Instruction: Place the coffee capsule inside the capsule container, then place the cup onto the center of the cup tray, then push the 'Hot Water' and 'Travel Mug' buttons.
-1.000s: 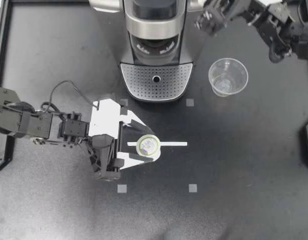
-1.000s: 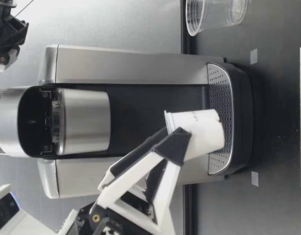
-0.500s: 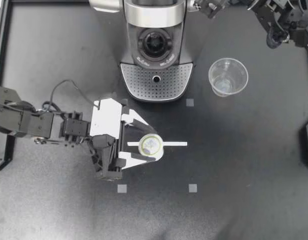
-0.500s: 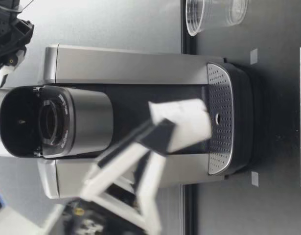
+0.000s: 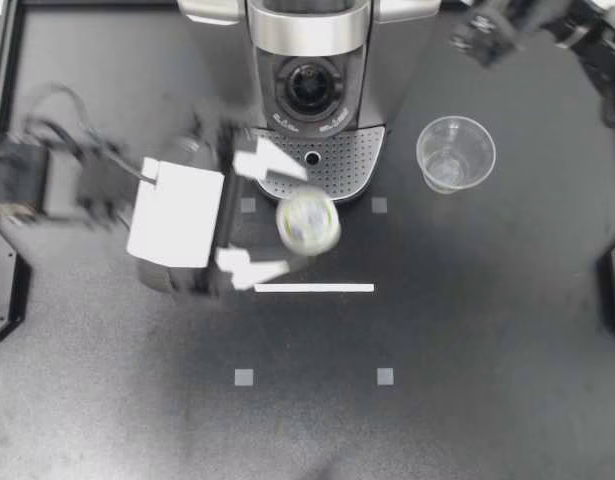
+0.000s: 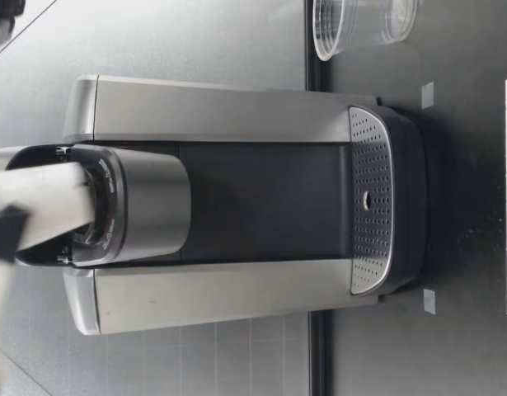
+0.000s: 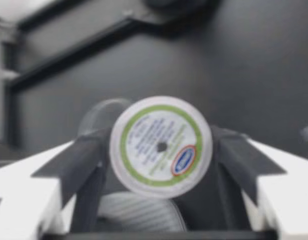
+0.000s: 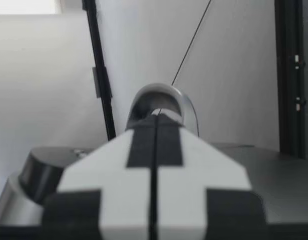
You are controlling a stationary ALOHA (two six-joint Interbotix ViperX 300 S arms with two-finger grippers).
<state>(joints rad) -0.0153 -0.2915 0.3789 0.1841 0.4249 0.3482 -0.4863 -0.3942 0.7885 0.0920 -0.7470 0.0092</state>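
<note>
**Top view:** One coffee machine stands at the far side of the surface. Its capsule container is open and its one cup tray lies at its foot. One clear cup stands upright on the surface, beside the tray and apart from it. One white strip and four small grey squares mark the surface. My left arm reaches in from its side, blurred. My left gripper carries the single coffee capsule just in front of the tray. My right gripper hangs beyond the cup, beside the machine.

**Low view:** A blurred white form sits level with the open container. It is the capsule in my left gripper.

**Left wrist view:** Both fingers press the capsule's sides, with its lid facing the camera.

**Right wrist view:** The right gripper's fingers meet, with nothing between them.
</note>
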